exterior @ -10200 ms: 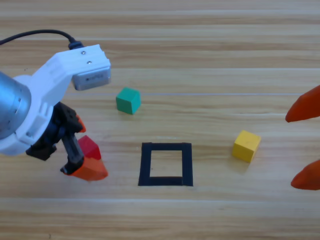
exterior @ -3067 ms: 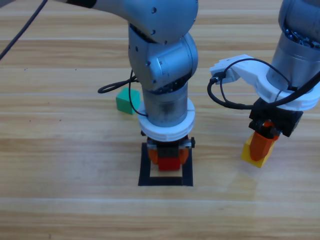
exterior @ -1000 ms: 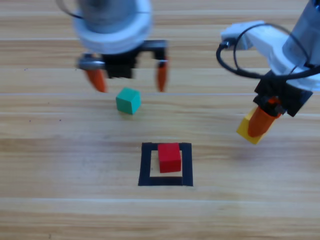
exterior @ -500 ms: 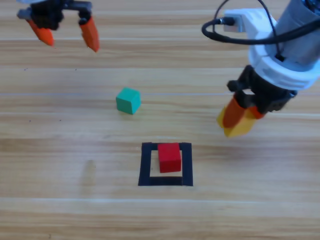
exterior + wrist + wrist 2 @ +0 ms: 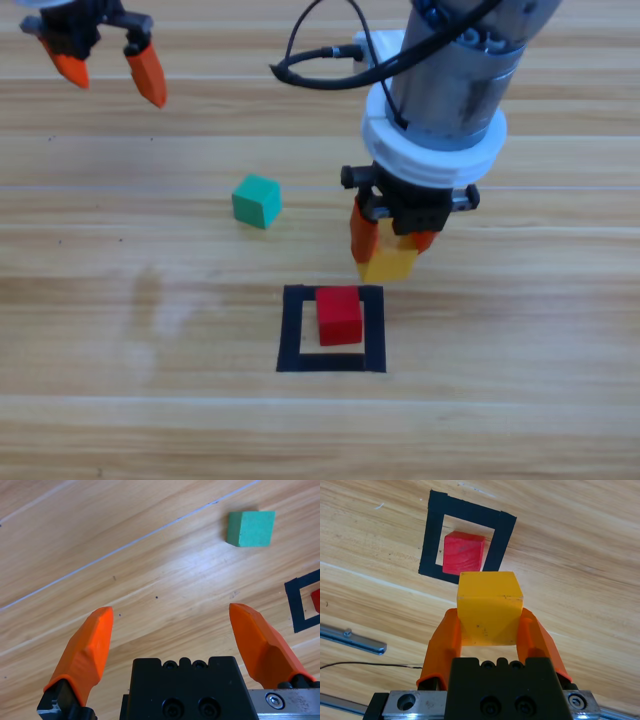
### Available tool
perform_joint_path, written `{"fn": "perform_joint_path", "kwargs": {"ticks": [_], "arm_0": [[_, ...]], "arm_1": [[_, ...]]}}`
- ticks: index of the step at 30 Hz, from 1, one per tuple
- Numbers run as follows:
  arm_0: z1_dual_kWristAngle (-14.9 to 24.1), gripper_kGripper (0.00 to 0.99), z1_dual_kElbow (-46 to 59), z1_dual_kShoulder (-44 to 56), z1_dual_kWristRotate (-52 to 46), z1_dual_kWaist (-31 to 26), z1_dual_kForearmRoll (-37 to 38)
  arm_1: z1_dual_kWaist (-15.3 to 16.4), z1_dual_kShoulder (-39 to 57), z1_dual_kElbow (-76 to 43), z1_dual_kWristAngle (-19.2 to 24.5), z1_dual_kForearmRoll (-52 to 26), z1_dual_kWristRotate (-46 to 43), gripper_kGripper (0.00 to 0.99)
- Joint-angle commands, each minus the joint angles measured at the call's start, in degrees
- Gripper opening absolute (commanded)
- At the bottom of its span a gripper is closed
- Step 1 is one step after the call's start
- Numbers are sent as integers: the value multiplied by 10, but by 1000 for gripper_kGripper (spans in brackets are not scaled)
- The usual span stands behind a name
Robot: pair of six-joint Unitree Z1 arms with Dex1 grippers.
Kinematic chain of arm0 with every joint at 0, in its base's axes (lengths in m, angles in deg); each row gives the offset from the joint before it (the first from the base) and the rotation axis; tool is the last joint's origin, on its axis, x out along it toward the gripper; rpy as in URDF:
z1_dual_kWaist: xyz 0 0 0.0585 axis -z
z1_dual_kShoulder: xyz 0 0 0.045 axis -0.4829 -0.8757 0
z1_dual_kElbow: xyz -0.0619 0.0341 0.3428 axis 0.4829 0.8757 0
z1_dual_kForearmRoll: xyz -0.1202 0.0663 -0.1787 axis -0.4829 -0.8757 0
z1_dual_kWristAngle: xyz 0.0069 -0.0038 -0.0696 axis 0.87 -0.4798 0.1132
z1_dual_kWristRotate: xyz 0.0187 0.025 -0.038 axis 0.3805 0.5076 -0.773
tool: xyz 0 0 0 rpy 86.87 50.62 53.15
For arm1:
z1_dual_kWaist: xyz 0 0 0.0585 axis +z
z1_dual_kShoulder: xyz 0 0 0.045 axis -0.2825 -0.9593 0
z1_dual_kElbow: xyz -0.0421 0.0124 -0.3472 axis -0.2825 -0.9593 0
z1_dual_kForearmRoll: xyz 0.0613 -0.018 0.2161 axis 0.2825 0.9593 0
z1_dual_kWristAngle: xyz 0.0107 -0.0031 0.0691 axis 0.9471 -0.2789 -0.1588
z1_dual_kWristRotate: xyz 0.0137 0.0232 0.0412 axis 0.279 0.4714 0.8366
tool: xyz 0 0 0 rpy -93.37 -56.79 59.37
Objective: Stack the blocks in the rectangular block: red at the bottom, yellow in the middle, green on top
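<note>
The red cube [image 5: 340, 315] sits inside the black tape rectangle [image 5: 292, 330], also seen in the right wrist view as the red cube [image 5: 464, 552] within the tape outline [image 5: 431, 540]. My right gripper [image 5: 393, 240] is shut on the yellow cube [image 5: 388, 264], held above the table just up and right of the rectangle; the yellow cube [image 5: 490, 607] fills the space between its jaws. The teal-green cube [image 5: 256, 201] lies on the wood to the upper left, and shows as the green cube [image 5: 250, 528]. My left gripper [image 5: 105, 68] hangs open at the top left, holding nothing.
A black cable [image 5: 320, 62] loops off the right arm near the top. Bare wood stretches around the rectangle and along the front of the table.
The right arm has carried the yellow cube leftward, from right of the rectangle to just above its upper right corner. The left gripper drifted slightly left and stays open.
</note>
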Motion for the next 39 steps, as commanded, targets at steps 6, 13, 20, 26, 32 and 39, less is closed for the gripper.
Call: {"fn": "perform_joint_path", "kwargs": {"ticks": [6,13,20,26,32,39], "arm_0": [[-17,990,-22,-47,27,-11,-2],[-17,988,-20,-52,25,-11,-3],[-17,985,-18,-59,23,-10,-2],[-25,980,-17,-63,25,-10,-2],[-28,969,-19,-75,28,-10,-2],[-33,960,-20,-85,29,-10,-2]], "arm_1": [[22,-92,71,10,37,9,0],[35,-106,94,19,47,21,0],[39,-119,105,19,49,27,0],[39,-134,111,20,50,30,0],[39,-147,118,22,50,30,0],[39,-162,127,23,51,31,0]]}}
